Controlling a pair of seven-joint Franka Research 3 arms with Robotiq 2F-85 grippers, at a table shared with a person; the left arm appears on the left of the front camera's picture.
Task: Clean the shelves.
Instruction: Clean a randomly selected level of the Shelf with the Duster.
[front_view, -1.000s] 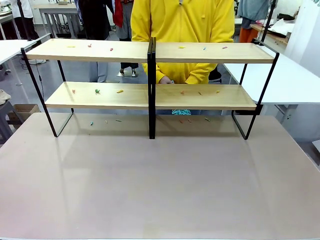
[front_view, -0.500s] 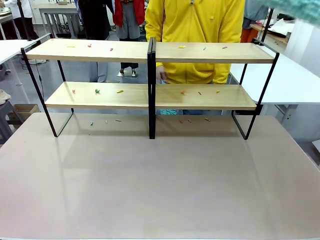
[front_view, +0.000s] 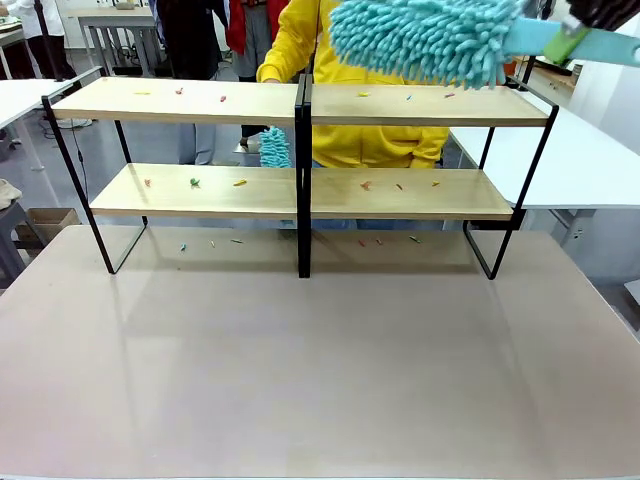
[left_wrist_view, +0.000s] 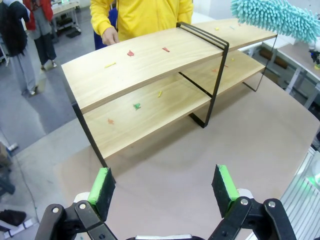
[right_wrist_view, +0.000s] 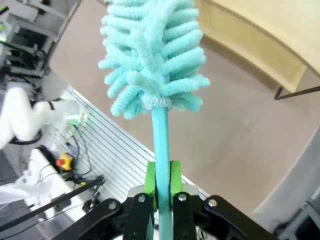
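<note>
The shelves stand across the far half of the table, light wood boards on a black frame, with small coloured scraps scattered on them. My right gripper is shut on the handle of a fluffy teal duster, whose head hovers over the top right board. In the right wrist view the green pads clamp the duster's handle. My left gripper is open and holds nothing, hanging above the table in front of the shelves' end. A person in yellow behind the shelves holds a smaller teal duster.
More scraps lie on the table under the lower boards. The beige tabletop in front of the shelves is bare. White tables stand to the right and left, and other people stand farther back.
The teal duster in my right gripper has swung in from the upper right to over the top right board. The person has shifted left and raised a small duster behind the lower left board.
</note>
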